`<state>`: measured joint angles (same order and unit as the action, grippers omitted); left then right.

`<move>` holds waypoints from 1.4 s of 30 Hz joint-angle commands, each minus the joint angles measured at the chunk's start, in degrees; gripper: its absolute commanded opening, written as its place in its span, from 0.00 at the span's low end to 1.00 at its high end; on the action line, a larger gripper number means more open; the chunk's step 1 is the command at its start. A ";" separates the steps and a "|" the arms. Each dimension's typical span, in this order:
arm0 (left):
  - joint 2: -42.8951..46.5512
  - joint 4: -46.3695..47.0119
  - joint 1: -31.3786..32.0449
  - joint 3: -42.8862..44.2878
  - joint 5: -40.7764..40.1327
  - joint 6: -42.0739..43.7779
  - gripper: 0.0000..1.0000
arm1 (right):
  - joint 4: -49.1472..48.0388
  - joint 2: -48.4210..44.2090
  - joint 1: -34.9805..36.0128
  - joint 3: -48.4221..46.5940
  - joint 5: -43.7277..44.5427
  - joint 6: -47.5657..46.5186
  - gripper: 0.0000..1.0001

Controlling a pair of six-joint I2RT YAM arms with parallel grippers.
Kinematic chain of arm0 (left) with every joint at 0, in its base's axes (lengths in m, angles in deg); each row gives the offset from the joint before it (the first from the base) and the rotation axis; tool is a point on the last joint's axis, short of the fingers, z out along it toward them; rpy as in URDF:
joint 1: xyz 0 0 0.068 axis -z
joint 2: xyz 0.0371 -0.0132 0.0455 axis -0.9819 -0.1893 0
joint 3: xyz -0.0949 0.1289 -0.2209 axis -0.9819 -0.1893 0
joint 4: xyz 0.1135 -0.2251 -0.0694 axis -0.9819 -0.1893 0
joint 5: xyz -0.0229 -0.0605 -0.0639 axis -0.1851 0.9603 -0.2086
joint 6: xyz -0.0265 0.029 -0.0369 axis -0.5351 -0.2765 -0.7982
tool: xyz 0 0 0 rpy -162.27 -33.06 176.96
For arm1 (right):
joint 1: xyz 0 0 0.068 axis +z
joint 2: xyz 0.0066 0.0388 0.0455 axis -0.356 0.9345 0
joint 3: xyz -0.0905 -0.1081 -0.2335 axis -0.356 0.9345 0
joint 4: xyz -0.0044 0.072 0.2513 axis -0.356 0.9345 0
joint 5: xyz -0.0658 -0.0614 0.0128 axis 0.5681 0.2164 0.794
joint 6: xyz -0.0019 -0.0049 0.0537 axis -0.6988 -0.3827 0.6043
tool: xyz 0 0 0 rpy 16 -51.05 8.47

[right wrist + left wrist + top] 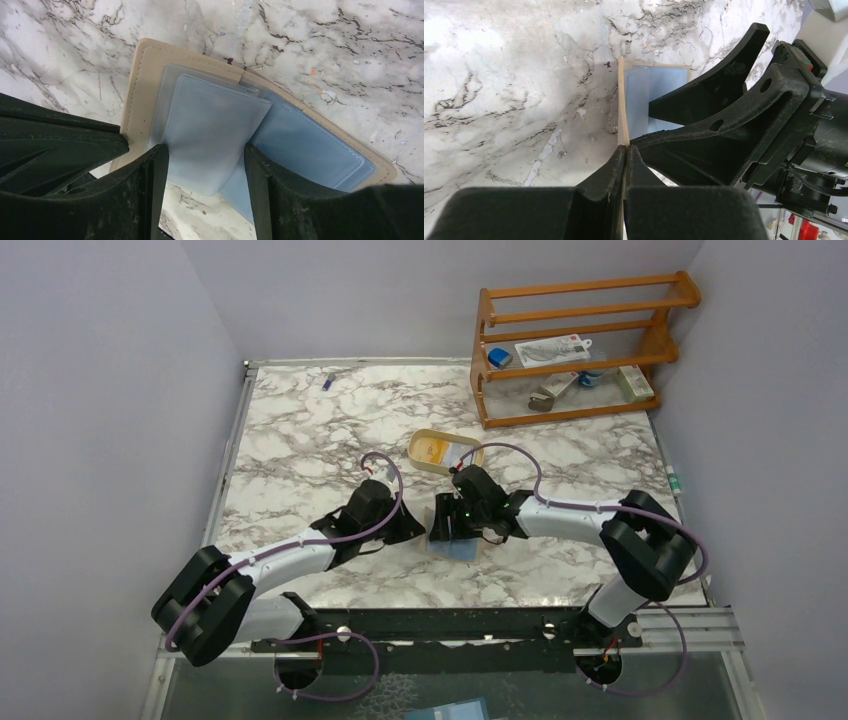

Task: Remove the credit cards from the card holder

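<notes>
The card holder (145, 80) lies open on the marble, beige outside and pale blue inside; it also shows in the top view (457, 546). My left gripper (625, 150) is shut on the edge of its beige flap (622, 100) and holds that flap upright. My right gripper (205, 167) stands over the open holder. The holder's pale blue inner pocket shows between the fingers, both side edges touching them, its near end lifted off the table. In the top view both grippers (420, 528) (450, 528) meet at the holder. The yellow-orange card is not visible in the holder.
An oval tan tray (415, 445) holding something yellow sits just behind the grippers. A wooden rack (580, 340) with small items stands at the back right. A small blue object (327, 380) lies at the back left.
</notes>
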<state>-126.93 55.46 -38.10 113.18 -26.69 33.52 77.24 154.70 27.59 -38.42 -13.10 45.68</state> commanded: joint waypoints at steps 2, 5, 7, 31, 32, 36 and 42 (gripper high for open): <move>0.34 2.46 0.27 0.00 0.60 -0.43 0.00 | 0.07 1.48 0.77 2.70 1.90 -0.10 0.62; 0.45 2.21 0.27 -0.01 0.47 -0.44 0.00 | 0.44 2.12 0.77 2.50 2.03 -0.54 0.62; 0.64 1.96 0.31 -0.07 0.37 -0.37 0.00 | 1.43 2.10 0.76 2.13 2.99 -1.10 0.62; 1.40 0.85 0.30 -0.99 -0.24 -0.64 0.00 | 18.38 2.65 0.70 -4.00 21.08 -6.44 0.62; 1.41 0.74 0.30 -0.99 -0.29 -0.70 0.00 | 18.95 2.26 0.70 -3.83 21.64 -6.22 0.62; 1.61 0.49 0.31 -1.08 -0.47 -0.70 0.00 | 22.09 -0.13 0.77 -3.25 23.82 -5.02 0.62; 1.63 -0.15 0.29 -1.04 -1.10 -0.55 0.00 | 27.25 -3.48 0.73 -3.08 26.73 -2.17 0.62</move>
<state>-126.83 55.46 -37.77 112.33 -26.76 32.75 94.11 153.17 28.70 -43.23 5.91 41.81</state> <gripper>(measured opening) 0.005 0.623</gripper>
